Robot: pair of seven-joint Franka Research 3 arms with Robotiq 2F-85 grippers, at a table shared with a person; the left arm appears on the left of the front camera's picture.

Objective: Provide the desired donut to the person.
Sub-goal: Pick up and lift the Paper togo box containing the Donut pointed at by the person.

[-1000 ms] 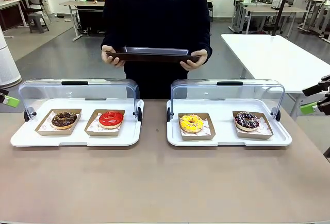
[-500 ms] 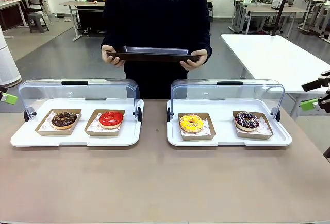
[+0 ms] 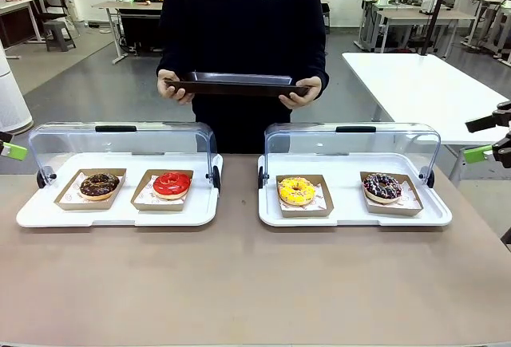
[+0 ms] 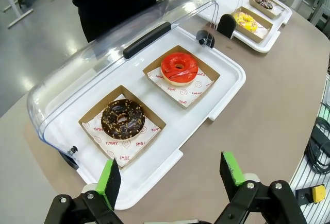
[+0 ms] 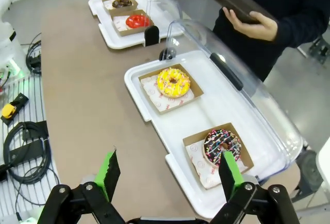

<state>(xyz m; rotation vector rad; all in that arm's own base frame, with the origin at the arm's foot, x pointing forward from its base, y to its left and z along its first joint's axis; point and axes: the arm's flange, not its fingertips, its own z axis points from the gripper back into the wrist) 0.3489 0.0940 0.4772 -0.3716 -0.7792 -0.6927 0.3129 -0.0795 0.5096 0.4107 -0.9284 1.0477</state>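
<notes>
My left gripper (image 4: 171,176), fingers spread wide, hovers at the 9 o'clock end of the table (image 3: 239,283), and my right gripper (image 5: 169,175), likewise spread, at its 3 o'clock end. The person (image 3: 239,20) stands at 12 o'clock holding a dark tray (image 3: 237,84). Between us, the chocolate donut (image 3: 99,184) and red donut (image 3: 172,183) sit in the left case (image 3: 48,213), the yellow donut (image 3: 296,191) and sprinkled donut (image 3: 382,186) in the right case (image 3: 351,216).
</notes>
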